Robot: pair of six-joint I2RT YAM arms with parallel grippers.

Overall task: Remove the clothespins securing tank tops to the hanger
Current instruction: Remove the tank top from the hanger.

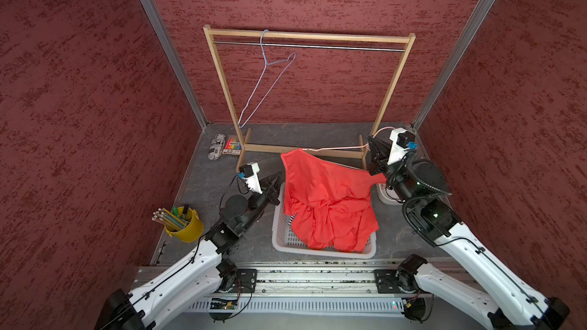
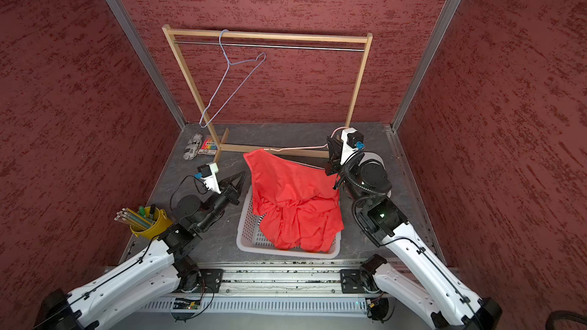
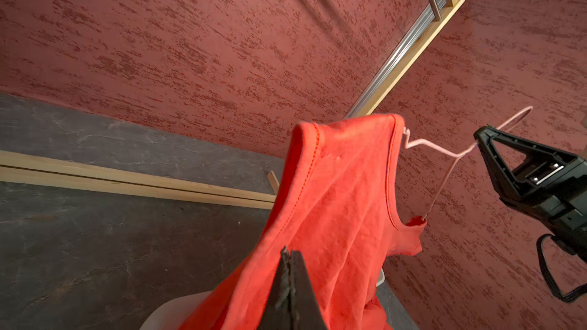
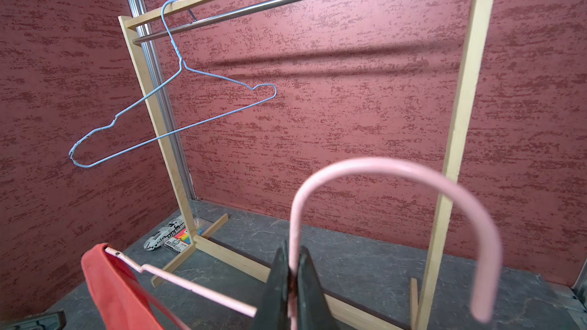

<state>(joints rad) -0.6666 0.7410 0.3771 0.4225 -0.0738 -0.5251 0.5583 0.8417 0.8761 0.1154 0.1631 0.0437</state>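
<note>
Red textured walls (image 1: pixel 317 1), grey marbled tabletop (image 1: pixel 301 134); left jaws together, right jaws clamp pink hanger (image 4: pixel 365 166).

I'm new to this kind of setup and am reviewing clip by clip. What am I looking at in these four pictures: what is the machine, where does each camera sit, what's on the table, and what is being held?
Two white robot arms with black pincer grippers work at a grey table enclosed by red walls. Both top views look down on the whole scene. Each wrist view rides on one arm and looks along its gripper.

The right gripper is shut on the neck of a pink hanger. An orange-red tank top droops from that hanger into a white basket. The left gripper is shut beside the top, with nothing visibly held.

Behind them stands a wooden rack carrying a bare blue hanger. A yellow cup of pencils sits by the left arm. No clothespins show in any view.
</note>
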